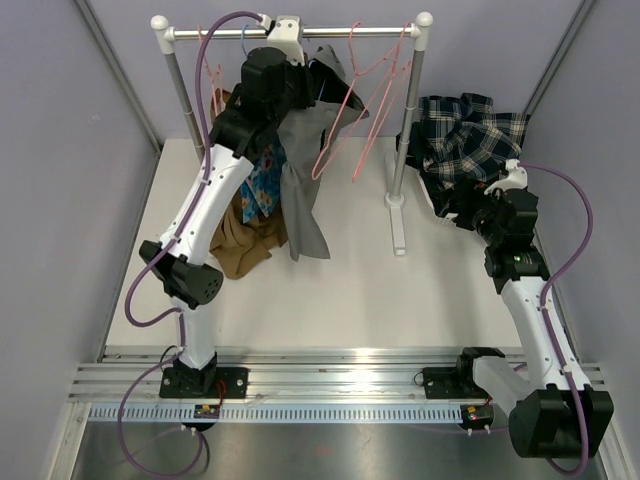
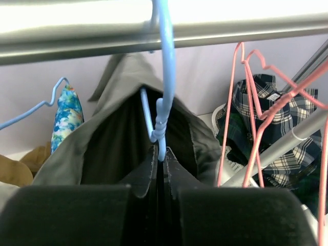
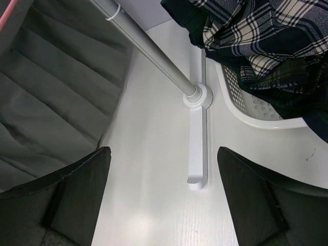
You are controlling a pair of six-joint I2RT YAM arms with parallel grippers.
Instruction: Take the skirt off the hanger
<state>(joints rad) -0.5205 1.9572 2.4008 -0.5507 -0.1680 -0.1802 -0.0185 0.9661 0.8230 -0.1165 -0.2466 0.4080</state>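
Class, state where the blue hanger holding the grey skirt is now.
Left wrist view, centre: the blue hanger hooks over the rail, its neck pinched by the left gripper, pink hangers to its right.

From above, the left arm (image 1: 215, 190) hides the left gripper (image 2: 159, 152) and part of the top of the grey skirt (image 1: 300, 195). In the left wrist view the hook of the blue hanger (image 2: 165, 77) runs off the top edge across a blurred rail (image 2: 230, 32). Plaid cloth (image 3: 256, 31) covers most of the white basket (image 3: 246, 105), which is cut off at the right.
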